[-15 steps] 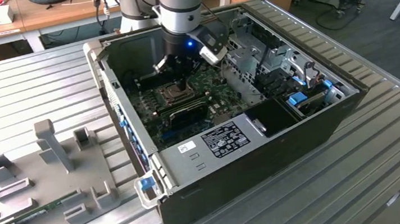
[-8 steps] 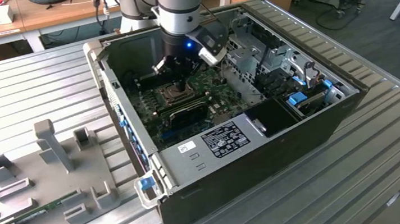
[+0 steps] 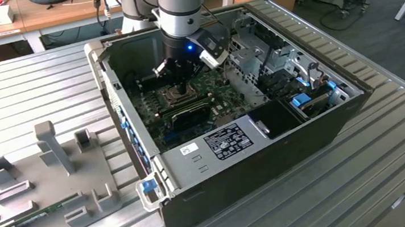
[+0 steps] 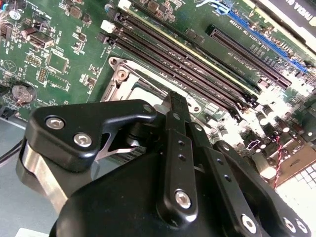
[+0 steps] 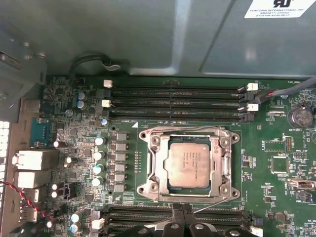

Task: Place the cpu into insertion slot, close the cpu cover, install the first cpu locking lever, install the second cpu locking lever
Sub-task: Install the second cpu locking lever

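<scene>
1. In the exterior view, the gripper (image 3: 181, 85) reaches down into an open computer case (image 3: 281, 133) that lies on a ribbed metal table (image 3: 24, 88), and hangs just above the insertion slot (image 3: 177, 96).
2. In the first wrist view, the cpu (image 5: 190, 165) lies flat inside the insertion slot (image 5: 187, 165).
3. The cpu cover (image 5: 224, 165) is down around the chip, which shows through its cut-out centre.
4. A thin lever wire (image 5: 217, 203) runs by the socket's 6 o'clock edge, just beside the fingertips (image 5: 174, 213).
5. The fingertips sit close together; whether they pinch the lever, I cannot tell.
6. Memory slots (image 5: 173, 101) lie at the socket's 12 o'clock.
</scene>
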Robot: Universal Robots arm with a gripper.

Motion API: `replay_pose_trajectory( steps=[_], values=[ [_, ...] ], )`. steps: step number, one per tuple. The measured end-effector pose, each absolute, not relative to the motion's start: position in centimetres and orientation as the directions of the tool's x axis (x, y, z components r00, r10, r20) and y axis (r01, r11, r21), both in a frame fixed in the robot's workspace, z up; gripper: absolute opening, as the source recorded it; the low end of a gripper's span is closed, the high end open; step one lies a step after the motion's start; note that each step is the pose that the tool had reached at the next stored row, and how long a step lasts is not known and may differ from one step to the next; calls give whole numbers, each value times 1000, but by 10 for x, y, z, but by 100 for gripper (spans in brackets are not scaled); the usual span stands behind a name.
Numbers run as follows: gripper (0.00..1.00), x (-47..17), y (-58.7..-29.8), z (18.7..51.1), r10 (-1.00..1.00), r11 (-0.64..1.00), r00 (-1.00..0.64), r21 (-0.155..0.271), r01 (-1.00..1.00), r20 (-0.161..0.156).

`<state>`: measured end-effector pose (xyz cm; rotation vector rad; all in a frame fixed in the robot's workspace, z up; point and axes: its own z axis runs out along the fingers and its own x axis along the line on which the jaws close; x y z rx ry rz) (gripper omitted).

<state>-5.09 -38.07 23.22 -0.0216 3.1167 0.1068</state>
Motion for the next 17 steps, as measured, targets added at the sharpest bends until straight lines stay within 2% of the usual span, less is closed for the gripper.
replay_pose_trajectory(
  steps=[17],
  values=[
    [11, -57, -381, 225, -13, 998, -1000, 68, -15, -23]
  ],
)
